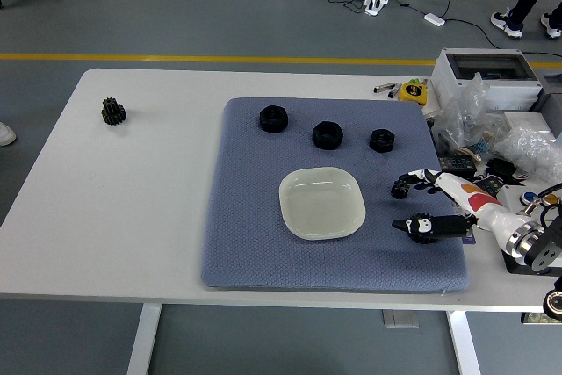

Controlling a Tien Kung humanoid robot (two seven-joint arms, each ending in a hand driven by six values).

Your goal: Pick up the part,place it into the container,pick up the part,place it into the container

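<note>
The right hand (pixel 421 208) hovered low over the mat (pixel 246 252), fingers (pixel 402 188) spread wide and empty, beside the empty dish (pixel 321 204); three nuts (pixel 327 134) lay in a row beyond, probably for easy reach

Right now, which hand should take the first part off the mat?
Right. The right hand already hovers open over the blue mat, beside the container and closest to the nearest black part. No left arm is in view.
</note>
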